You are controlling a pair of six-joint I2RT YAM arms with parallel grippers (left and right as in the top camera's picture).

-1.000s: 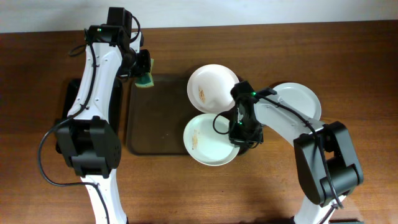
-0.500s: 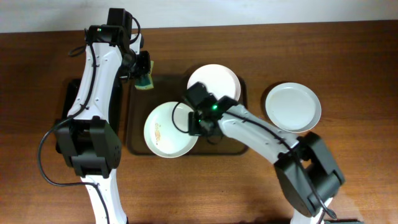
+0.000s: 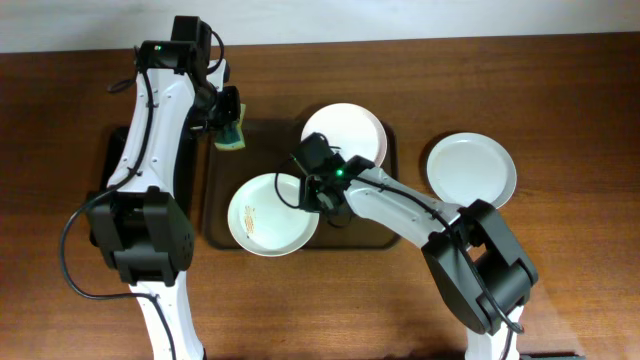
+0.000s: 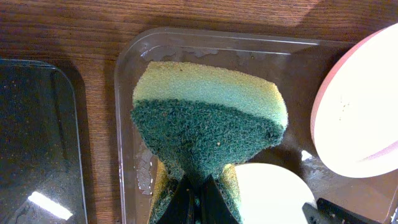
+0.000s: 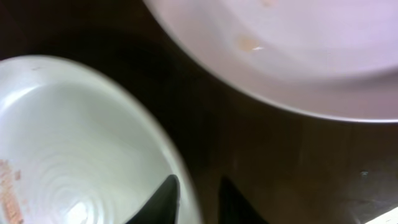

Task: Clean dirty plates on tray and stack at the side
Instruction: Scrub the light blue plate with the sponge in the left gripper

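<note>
The dark brown tray point(image 3: 262, 152) holds two plates. A smeared plate point(image 3: 265, 215) lies at its front left, overhanging the front rim. My right gripper point(image 3: 313, 194) is closing on its right rim; in the right wrist view the fingers point(image 5: 196, 199) straddle the edge of this plate point(image 5: 74, 137). A second smeared plate point(image 3: 343, 135) sits at the tray's back right and also shows in the right wrist view point(image 5: 298, 50). A third plate point(image 3: 471, 171) lies on the table to the right. My left gripper point(image 4: 199, 199) is shut on a green-yellow sponge point(image 4: 205, 124) over the tray's back left corner.
A smaller black tray point(image 3: 108, 165) lies left of the brown tray, partly under my left arm, and shows in the left wrist view point(image 4: 37, 137). The wooden table point(image 3: 560, 260) surrounds everything. A white wall edge runs along the back.
My right gripper has carried the smeared plate from the tray's front right across to its front left. The left arm and sponge have barely moved.
</note>
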